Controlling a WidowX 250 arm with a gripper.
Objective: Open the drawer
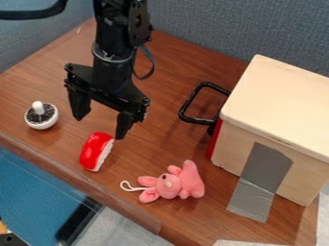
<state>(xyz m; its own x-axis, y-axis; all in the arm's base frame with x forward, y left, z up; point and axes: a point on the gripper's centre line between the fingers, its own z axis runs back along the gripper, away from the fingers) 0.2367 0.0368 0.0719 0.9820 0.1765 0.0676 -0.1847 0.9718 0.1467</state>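
Note:
My gripper (100,126) hangs over the left half of the table, its two fingers spread wide with nothing between them. To its right, apart from it, stands a light wooden box (276,108) holding the drawer. The drawer's red front (215,139) faces left, close against the box. A black loop handle (188,102) sticks out from that front toward the gripper.
Just below the gripper lies a red and white object (96,151). A white toy mushroom (41,116) stands at the left. A pink plush toy (172,183) lies near the front edge. Grey tape (260,178) runs from box to table.

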